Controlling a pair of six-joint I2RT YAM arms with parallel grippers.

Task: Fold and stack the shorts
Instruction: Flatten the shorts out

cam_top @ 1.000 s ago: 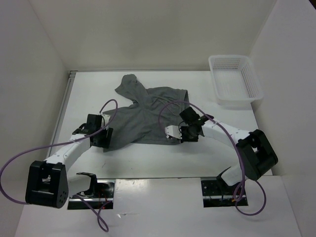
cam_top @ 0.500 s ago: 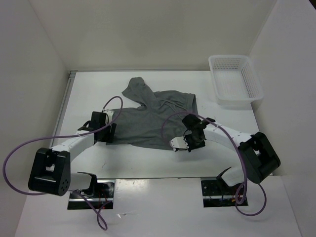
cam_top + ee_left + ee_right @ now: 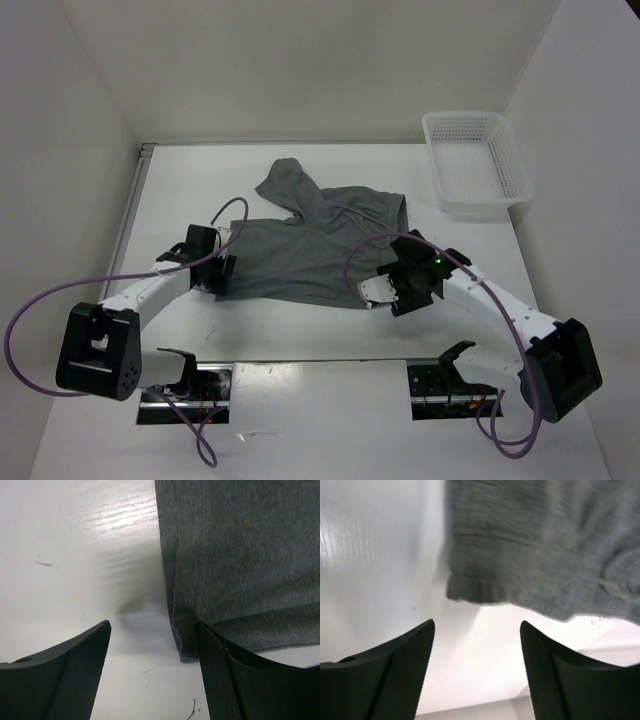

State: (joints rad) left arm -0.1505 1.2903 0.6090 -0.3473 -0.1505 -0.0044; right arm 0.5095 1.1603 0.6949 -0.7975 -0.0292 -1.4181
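The grey shorts [image 3: 310, 250] lie crumpled on the white table, with one part bunched toward the back [image 3: 285, 185]. My left gripper [image 3: 218, 276] sits open at their near left corner. In the left wrist view the shorts [image 3: 240, 560] have that corner just inside the right finger of the gripper [image 3: 155, 675], ungripped. My right gripper [image 3: 378, 291] is open at the near right hem. In the right wrist view the shorts' hem [image 3: 540, 545] lies just ahead of the gripper [image 3: 477, 670], with only bare table between the fingers.
A white mesh basket [image 3: 476, 162] stands at the back right of the table. The table's left edge [image 3: 135, 200] has a raised rail. White walls close in the back and both sides.
My right gripper has opened and let go of the shorts' hem after pulling it right and nearer. The shorts have shifted right. The left gripper stays open by the left corner.
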